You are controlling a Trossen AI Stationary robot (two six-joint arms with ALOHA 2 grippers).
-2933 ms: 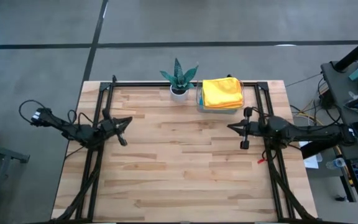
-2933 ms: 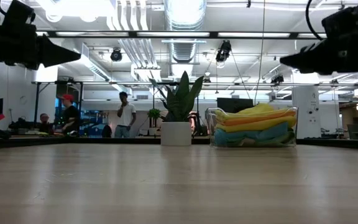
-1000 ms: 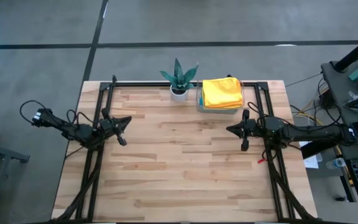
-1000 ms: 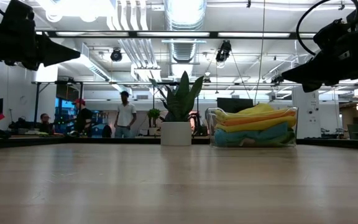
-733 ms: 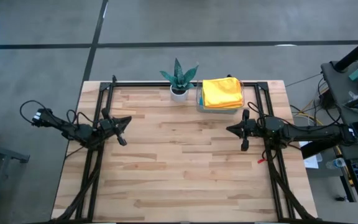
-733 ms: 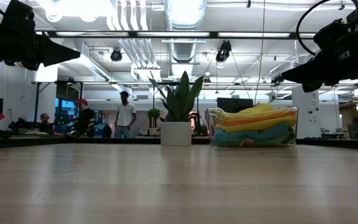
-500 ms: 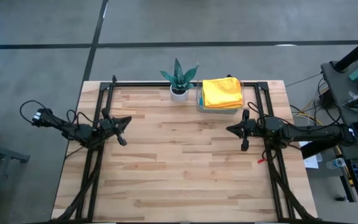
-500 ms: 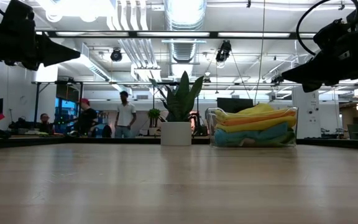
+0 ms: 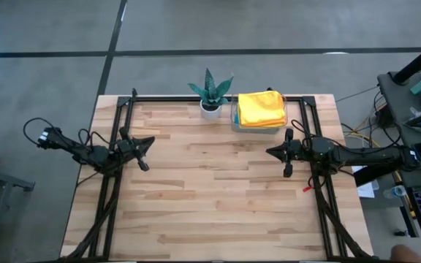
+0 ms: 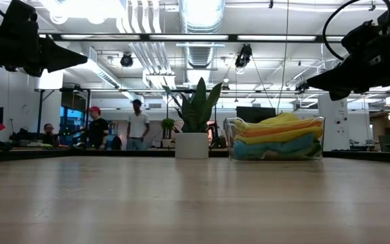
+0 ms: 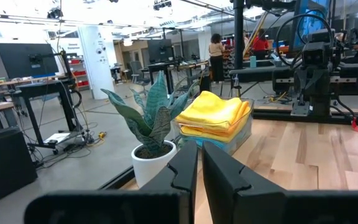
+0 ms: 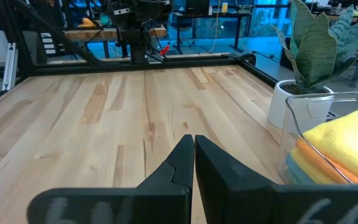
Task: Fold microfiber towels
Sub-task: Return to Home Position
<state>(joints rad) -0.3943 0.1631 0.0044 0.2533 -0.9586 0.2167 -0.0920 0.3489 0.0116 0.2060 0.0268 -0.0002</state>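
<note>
The microfiber towels (image 9: 261, 108) lie folded in a stack inside a clear plastic tray (image 10: 274, 139) at the table's far edge, a bright yellow one on top; orange, yellow and blue layers show below it in the low view. The stack also shows in the left wrist view (image 11: 215, 114) and the right wrist view (image 12: 344, 147). My left gripper (image 9: 150, 140) hangs shut and empty above the table's left side. My right gripper (image 9: 270, 152) hangs shut and empty above the table's right side, just near of the tray.
A spiky green plant in a white pot (image 9: 210, 93) stands left of the tray. A black frame (image 9: 218, 98) runs along the far edge and both sides. Bare wood (image 9: 210, 183) fills the middle and near part of the table. People stand in the room beyond.
</note>
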